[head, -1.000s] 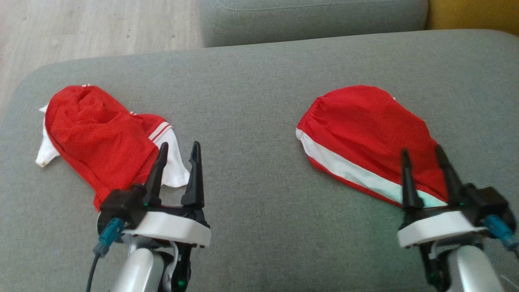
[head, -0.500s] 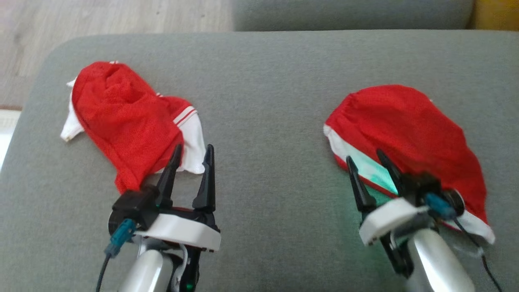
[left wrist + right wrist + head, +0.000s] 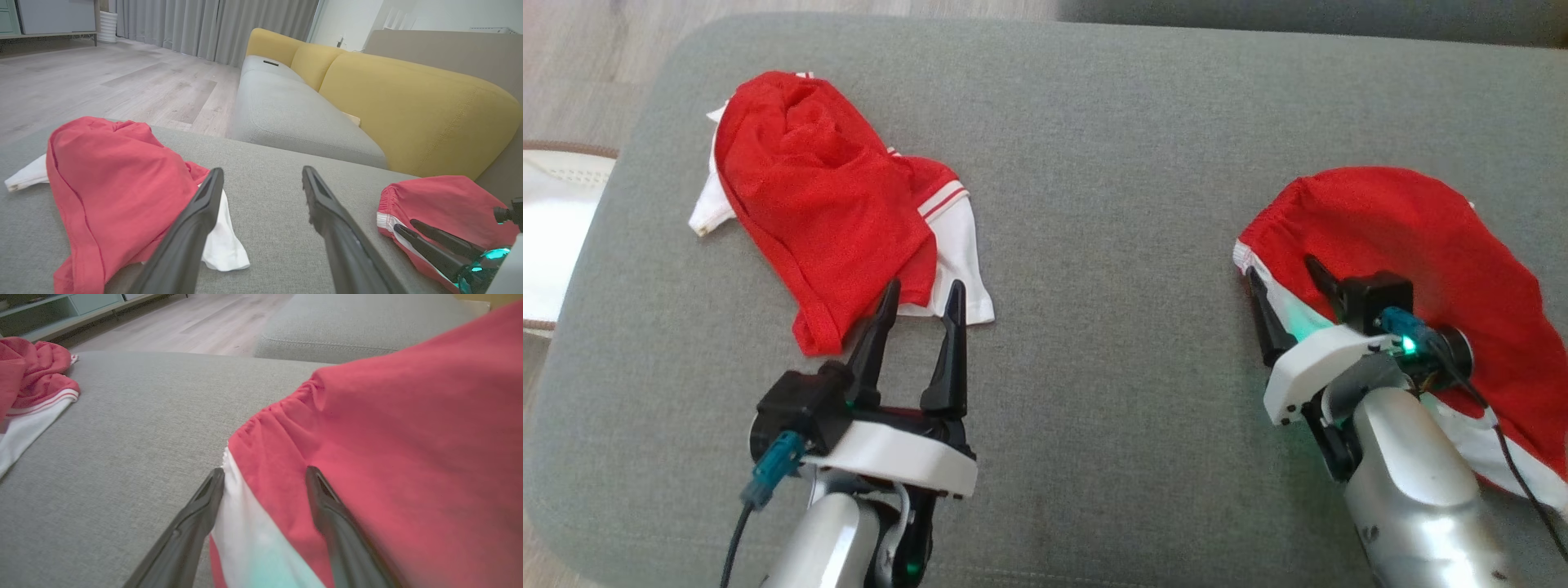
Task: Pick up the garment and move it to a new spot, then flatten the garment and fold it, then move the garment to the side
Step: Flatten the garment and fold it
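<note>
Red shorts [image 3: 1421, 237] lie at the grey cushion's [image 3: 1111, 204] right end, partly hidden by the right arm [image 3: 1405, 482] and cut off by the frame. The right gripper [image 3: 1281, 266] is spread over their white stripe [image 3: 245, 522]. The left gripper [image 3: 925, 284], also spread, is at the hem of the red jersey [image 3: 825, 204] toward the cushion's left end. Open cushion lies between the two garments.

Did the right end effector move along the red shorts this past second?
Yes. The right end effector shifted left along the red shorts, from their near right edge to the waistband end.
</note>
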You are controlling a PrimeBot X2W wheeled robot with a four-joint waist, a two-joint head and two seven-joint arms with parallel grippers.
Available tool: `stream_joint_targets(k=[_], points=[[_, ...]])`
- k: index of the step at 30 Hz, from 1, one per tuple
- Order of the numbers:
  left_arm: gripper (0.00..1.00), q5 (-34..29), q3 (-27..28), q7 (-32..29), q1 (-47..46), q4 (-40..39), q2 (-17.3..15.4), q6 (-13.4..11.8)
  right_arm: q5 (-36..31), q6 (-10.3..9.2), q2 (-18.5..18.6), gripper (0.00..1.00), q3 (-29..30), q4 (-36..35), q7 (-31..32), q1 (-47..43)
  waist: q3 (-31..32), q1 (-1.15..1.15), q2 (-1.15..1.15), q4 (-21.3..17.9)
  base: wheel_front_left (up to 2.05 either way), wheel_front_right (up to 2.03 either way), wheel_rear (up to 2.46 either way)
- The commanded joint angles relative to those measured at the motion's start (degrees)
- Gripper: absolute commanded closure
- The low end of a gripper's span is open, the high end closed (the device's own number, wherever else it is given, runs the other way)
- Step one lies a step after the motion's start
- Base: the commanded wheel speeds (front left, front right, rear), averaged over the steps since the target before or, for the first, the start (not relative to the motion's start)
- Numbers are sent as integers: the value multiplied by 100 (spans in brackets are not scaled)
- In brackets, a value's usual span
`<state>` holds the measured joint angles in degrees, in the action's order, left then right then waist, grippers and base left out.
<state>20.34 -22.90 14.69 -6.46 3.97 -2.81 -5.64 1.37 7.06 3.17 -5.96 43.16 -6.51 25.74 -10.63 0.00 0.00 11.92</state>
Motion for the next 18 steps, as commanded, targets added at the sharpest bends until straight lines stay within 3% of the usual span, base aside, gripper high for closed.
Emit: stream_joint_targets(k=[1,2,3,4,11,18], points=[[0,16,185,30,-256,-212,-7,-49,-76,43,-16,0,-62,18,-99,256,-39,0,0,3,0,0,0],[0,14,184,30,-261,-211,-7,-49,-78,43,-19,18,-28,139,-126,313,-50,0,0,4,0,0,0],[0,12,186,30,-269,-210,-7,-48,-69,43,-22,74,-24,242,-171,367,-60,0,0,4,0,0,0],[0,13,190,30,-281,-206,-7,-46,-15,43,-24,100,-67,326,-237,415,-68,0,0,3,0,0,0],[0,-7,255,30,-321,-169,-7,-54,880,43,-27,100,-1044,496,-515,511,-29,0,0,-101,0,0,0],[0,-10,267,30,-273,-145,-7,-53,1836,43,-28,100,-2246,189,-580,316,140,0,0,-290,0,0,0]])
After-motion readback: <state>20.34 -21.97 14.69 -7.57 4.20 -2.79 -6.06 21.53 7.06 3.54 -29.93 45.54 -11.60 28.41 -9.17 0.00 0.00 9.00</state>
